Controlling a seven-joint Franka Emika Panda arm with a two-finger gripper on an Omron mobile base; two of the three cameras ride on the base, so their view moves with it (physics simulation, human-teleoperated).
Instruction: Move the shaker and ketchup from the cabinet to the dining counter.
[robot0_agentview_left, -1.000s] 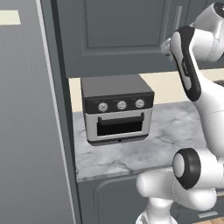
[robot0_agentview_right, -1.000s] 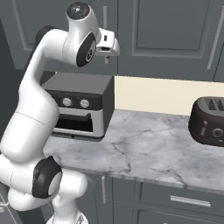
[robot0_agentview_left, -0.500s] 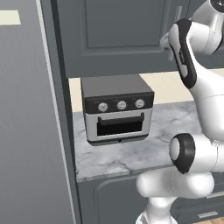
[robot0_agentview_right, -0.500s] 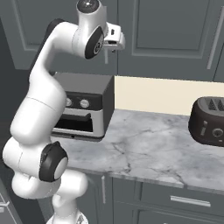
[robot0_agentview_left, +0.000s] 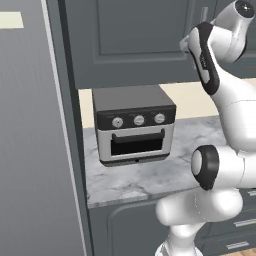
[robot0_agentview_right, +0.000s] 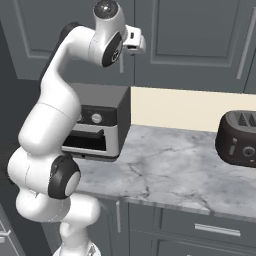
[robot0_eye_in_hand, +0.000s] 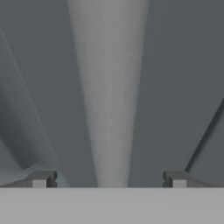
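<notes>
The cabinet is a dark grey-blue upper wall unit with its panelled door shut. My gripper is raised against the door front. In the hand view the gripper is open, and the pale vertical bar handle runs up between its two dark fingertips with a gap on each side. The shaker and the ketchup are hidden. The dining counter is out of view.
A toaster oven stands on the short marble counter below the cabinet. A dark toaster sits at the right. A tall plain grey panel fills the left side. Drawers lie under the counter.
The arm has stretched upward and forward, bringing the hand closer to the cabinet door. The counter and appliances have not shifted.
</notes>
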